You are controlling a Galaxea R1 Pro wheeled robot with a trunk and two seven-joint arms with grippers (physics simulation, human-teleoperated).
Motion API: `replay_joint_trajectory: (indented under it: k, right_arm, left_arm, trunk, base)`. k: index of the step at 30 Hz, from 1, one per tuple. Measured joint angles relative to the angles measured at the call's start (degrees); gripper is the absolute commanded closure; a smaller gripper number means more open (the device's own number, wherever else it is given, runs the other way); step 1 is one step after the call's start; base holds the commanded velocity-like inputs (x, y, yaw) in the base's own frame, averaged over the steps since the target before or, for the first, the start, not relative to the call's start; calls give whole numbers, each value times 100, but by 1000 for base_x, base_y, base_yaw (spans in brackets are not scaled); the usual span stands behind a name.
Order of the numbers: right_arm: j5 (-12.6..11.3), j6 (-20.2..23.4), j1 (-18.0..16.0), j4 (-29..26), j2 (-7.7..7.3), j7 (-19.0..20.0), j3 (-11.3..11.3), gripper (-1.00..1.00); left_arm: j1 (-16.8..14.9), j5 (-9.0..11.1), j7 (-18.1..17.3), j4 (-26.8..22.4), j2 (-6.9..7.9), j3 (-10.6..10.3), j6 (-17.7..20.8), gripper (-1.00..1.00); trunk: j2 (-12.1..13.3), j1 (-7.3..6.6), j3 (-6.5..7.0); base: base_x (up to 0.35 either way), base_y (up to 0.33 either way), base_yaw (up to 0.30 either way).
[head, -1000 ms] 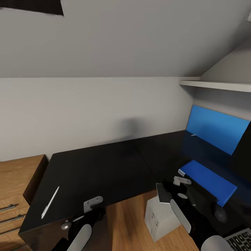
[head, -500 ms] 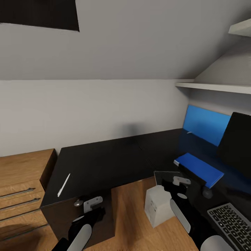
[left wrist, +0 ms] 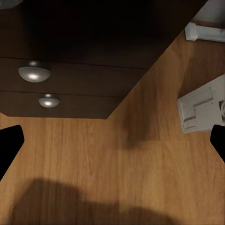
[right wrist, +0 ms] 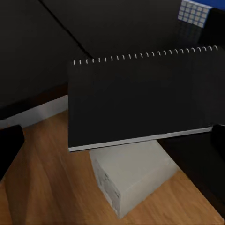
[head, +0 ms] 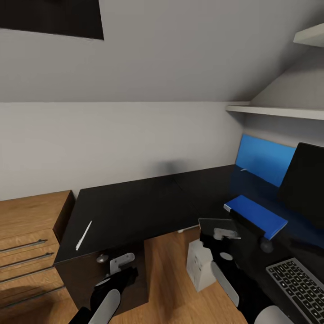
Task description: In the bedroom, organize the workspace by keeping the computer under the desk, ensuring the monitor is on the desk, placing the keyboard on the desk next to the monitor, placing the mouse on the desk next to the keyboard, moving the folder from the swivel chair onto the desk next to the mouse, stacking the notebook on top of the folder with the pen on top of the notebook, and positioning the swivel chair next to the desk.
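Black glossy surface: desk, L-shaped, running along the grey wall and turning toward the right of the head view.
Pen: white, lying flat on the left wing of the desk, near its front edge.
Folder: bright blue, flat on the right wing of the desk, in front of the monitor.
Mouse: small, black, on the desk between the folder and the keyboard.
Keyboard: dark keys in a grey frame, at the lower right corner of the head view.
Computer: light grey box on the wood floor, in the inner corner of the desk.
Notebook: dark cover, spiral-bound along one edge, pale page edge on the other; lying on the desk, jutting out over its edge above the computer.
Right gripper: open, fingers wide apart, not gripping the notebook.
Left gripper: low beside the black drawers with round silver knobs; finger tips at opposite edges of the left wrist view, set wide apart, nothing between them.
Blue wall panel: on the wall behind the monitor.
Oak chest of drawers: left of the desk.
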Motion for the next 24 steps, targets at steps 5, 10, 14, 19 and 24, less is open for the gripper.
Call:
replay_joint_trajectory:
  k: [5,10,14,19,24]
  right_arm:
    - [20,-409,22,51,351,12,123,-100]
    - [19,-478,25,123,495,4,300,-100]
    - [20,-490,26,188,520,10,336,-100]
    - [20,-492,26,239,553,12,388,-100]
    - [21,-493,26,317,567,12,402,-100]
  left_arm:
    - [0,0,9,11,-6,11,-1,-100]
    - [0,0,10,12,-6,13,-1,-100]
    - [0,0,10,16,-6,14,-1,-100]
    - [0,0,10,21,-6,14,-1,-100]
    - [0,0,10,21,-6,14,-1,-100]
  trunk:
    - [-201,110,-90]
    - [-401,220,-180]
    - [-562,308,-252]
    - [-762,418,-341]
    - [-963,527,-431]
  base:
    - [0,0,0]
    - [0,0,0]
    - [0,0,0]
    - [0,0,0]
    - [0,0,0]
